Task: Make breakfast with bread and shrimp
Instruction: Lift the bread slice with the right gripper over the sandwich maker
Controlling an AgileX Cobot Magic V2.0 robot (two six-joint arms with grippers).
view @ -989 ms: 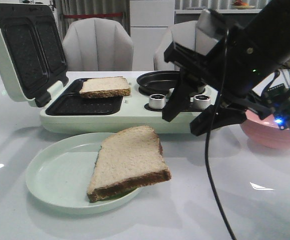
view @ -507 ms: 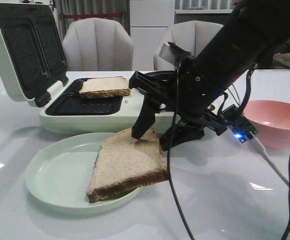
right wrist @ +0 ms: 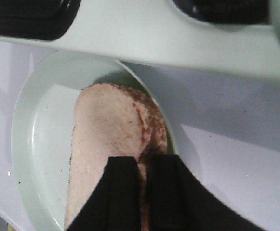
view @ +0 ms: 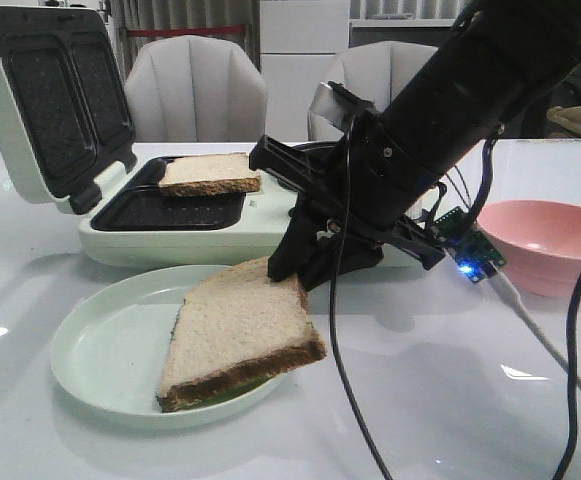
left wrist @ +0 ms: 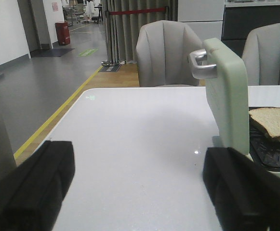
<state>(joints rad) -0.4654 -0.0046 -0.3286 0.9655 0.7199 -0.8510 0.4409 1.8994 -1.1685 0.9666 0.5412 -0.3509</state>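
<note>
One bread slice point(view: 235, 335) leans on the pale green plate point(view: 80, 360), its near edge hanging over the rim. My right gripper point(view: 295, 272) has come down from the right and is shut on that slice's far corner. In the right wrist view both black fingers point(right wrist: 125, 187) pinch the crust edge of this bread point(right wrist: 106, 134). A second bread slice point(view: 210, 172) lies in the open sandwich maker's point(view: 170, 240) back tray. My left gripper point(left wrist: 140, 159) is open over bare table beside the maker's raised lid point(left wrist: 226, 96). The shrimp is out of view.
A pink bowl point(view: 550, 245) stands on the table at the right. The sandwich maker has a round black pan point(view: 305, 165) on its right half. Chairs stand behind the table. My right arm's cables hang over the table's front.
My right arm swung down and left from above the maker's knobs to the plate, and its fingers closed on the bread. The slice shifted left on the plate.
</note>
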